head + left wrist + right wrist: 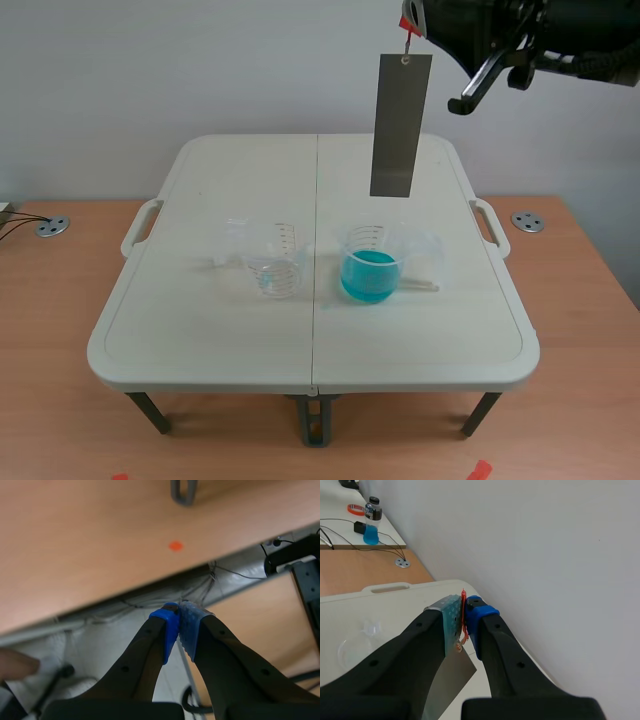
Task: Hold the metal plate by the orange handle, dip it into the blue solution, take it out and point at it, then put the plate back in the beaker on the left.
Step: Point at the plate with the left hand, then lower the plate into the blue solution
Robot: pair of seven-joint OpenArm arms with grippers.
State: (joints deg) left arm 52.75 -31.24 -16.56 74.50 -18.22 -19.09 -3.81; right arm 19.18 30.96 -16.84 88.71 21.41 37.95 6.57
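Note:
A grey metal plate (400,125) hangs upright high above the table, over the beaker of blue solution (371,264). Its orange handle (407,27) is pinched in my right gripper (410,20) at the top of the scene view. In the right wrist view the right gripper (464,614) is shut on the orange handle (464,617), with the plate (448,682) dangling beneath. An empty clear beaker (274,259) stands left of the blue one. My left gripper (179,625) is shut on nothing, off the table over the floor; it is out of the scene view.
The two beakers stand on a white folding table (200,340) that rests on a wooden desk (50,400). A clear container (422,257) sits right of the blue beaker. A bottle of blue liquid (371,522) stands on a far desk.

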